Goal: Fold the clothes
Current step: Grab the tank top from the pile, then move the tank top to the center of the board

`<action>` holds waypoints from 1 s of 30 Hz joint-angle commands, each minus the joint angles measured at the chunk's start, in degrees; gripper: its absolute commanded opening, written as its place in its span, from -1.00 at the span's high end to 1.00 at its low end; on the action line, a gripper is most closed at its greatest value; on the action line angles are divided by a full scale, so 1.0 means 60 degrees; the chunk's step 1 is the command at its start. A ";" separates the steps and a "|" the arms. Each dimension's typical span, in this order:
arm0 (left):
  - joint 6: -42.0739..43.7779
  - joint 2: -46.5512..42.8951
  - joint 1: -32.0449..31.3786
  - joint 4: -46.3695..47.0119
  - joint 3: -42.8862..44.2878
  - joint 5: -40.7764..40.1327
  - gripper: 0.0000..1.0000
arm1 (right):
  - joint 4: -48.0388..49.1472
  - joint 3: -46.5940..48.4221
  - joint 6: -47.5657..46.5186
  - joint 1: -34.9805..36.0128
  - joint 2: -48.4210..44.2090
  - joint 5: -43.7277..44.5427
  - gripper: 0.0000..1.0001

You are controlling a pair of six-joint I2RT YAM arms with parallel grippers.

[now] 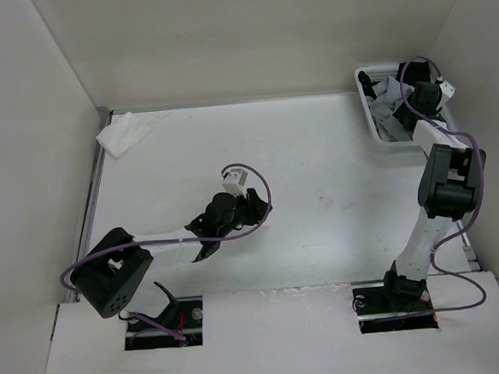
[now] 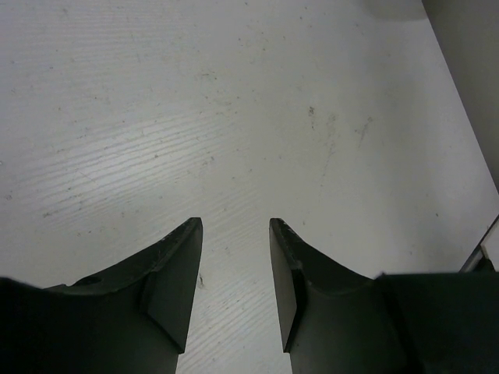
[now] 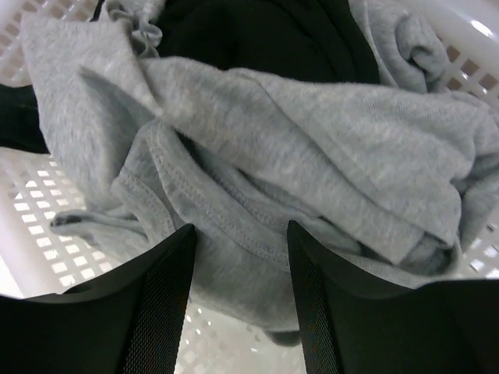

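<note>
- The light-grey knit shirt [image 3: 327,156] is plain and soft, with a stitched hem running along one curved opening.
- It is crumpled into loose, bunched folds, not laid flat.
- It lies in a white perforated basket [image 3: 31,234] at the far right corner of the table [image 1: 316,165], partly covering a black garment [image 3: 257,35].

White table [image 1: 316,165], flat white cloth [image 1: 122,134] far-left, perforated basket [image 1: 367,103] far-right
</note>
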 commanded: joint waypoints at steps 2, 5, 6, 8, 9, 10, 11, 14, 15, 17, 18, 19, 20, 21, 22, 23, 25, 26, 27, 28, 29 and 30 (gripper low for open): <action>-0.0140 -0.0088 0.0171 0.0798 -0.0004 0.0263 0.23 | -0.0037 0.0994 -0.0241 -0.0147 0.0412 -0.0403 0.12; -0.0140 -0.0058 0.0185 0.0798 -0.0004 0.0263 0.23 | 0.0401 0.0527 0.0051 -0.0133 -0.0143 -0.0125 0.81; -0.0126 0.0014 0.0185 0.0798 0.0025 0.0263 0.23 | 0.0968 0.0018 0.0182 -0.0118 -0.0695 -0.0024 0.94; -0.0126 0.0073 0.0185 0.0798 0.0055 0.0263 0.23 | 0.1717 -0.0715 0.0329 -0.0104 -0.1647 0.0094 0.99; -0.0126 0.0074 0.0185 0.0798 0.0055 0.0263 0.23 | 0.2156 -0.1227 0.0373 -0.0060 -0.2436 0.0225 1.00; -0.0111 0.0059 0.0171 0.0798 0.0070 0.0263 0.23 | 0.2320 -0.1493 0.0373 0.0013 -0.2923 0.0314 1.00; -0.0111 0.0045 0.0156 0.0798 0.0070 0.0263 0.23 | 0.2525 -0.1887 0.0330 0.0260 -0.3696 0.0532 1.00; -0.0140 0.0015 0.0214 0.0798 0.0041 0.0278 0.24 | 0.2804 -0.2767 0.0286 0.0919 -0.5688 0.1074 1.00; -0.0140 -0.0043 0.0244 0.0798 0.0011 0.0292 0.24 | 0.2935 -0.3060 0.0257 0.1197 -0.6349 0.1192 1.00; -0.0140 -0.0175 0.0288 0.0798 -0.0033 0.0263 0.24 | 0.3083 -0.3559 0.0110 0.1857 -0.7829 0.1427 1.00; -0.0140 -0.0291 0.0317 0.0798 -0.0091 0.0205 0.24 | 0.3040 -0.3692 0.0066 0.2265 -0.8574 0.1544 1.00; -0.0140 -0.0379 0.0361 0.0798 -0.0120 0.0190 0.25 | 0.2996 -0.3722 -0.0007 0.2618 -0.9133 0.1574 1.00; -0.0155 -0.0569 0.0448 0.0754 -0.0164 0.0175 0.25 | 0.2850 -0.3635 -0.0283 0.3419 -1.0110 0.1632 1.00; -0.0184 -0.0745 0.0478 0.0725 -0.0194 0.0175 0.26 | 0.2791 -0.3562 -0.0358 0.3659 -1.0352 0.1662 1.00; -0.0213 -0.1066 0.0565 0.0695 -0.0296 0.0088 0.26 | 0.2587 -0.3271 -0.0649 0.4488 -1.0978 0.1807 1.00; -0.0228 -0.1301 0.0624 0.0666 -0.0355 0.0000 0.26 | 0.2426 -0.2891 -0.0985 0.5308 -1.1361 0.1968 1.00; -0.0228 -0.1755 0.0712 0.0535 -0.0428 -0.0234 0.26 | 0.2205 -0.2173 -0.1601 0.6788 -1.1730 0.2290 1.00; -0.0228 -0.1931 0.0756 0.0462 -0.0443 -0.0337 0.26 | 0.2161 -0.1691 -0.2054 0.7898 -1.1804 0.2495 1.00; -0.0228 -0.2542 0.0916 0.0171 -0.0545 -0.0613 0.26 | 0.2146 -0.1324 -0.2464 0.8823 -1.1776 0.2671 1.00; -0.0243 -0.3056 0.1048 -0.0079 -0.0633 -0.0848 0.26 | 0.2218 -0.0914 -0.3092 1.0253 -1.1587 0.3079 1.00; -0.0257 -0.3322 0.1137 -0.0226 -0.0677 -0.0995 0.26 | 0.2234 -0.0736 -0.3388 1.0877 -1.1425 0.3257 1.00; -0.0272 -0.3673 0.1253 -0.0445 -0.0721 -0.1156 0.26 | 0.2263 -0.0589 -0.3667 1.1419 -1.1279 0.3462 1.00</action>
